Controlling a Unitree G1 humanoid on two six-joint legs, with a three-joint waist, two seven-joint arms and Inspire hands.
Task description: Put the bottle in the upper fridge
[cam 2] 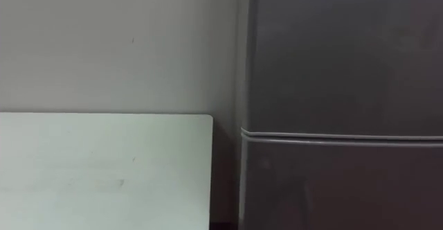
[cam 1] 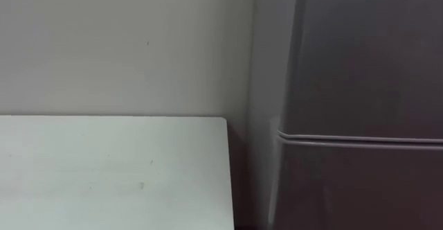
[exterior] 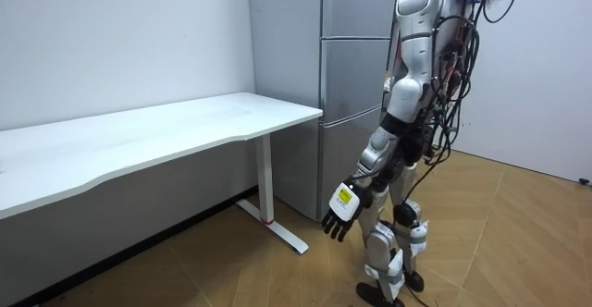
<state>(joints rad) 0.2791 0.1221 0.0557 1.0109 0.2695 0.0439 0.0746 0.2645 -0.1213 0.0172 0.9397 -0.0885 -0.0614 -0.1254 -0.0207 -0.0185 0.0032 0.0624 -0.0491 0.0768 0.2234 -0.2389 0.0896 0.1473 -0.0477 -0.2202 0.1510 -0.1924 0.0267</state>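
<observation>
Hangs the left hand (exterior: 340, 216) slack, fingers apart and empty, low beside the shut fridge (exterior: 356, 76), upper door (exterior: 359, 2) well above it and bench (exterior: 185, 122) off to its left, seemingly idle for lack of a bottle, whereabouts impossible to tell.

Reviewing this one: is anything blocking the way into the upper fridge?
Yes. The fridge stands right before the robot with its doors shut, so the upper door itself bars the way. The left hand hangs open at its side, holding nothing.
</observation>
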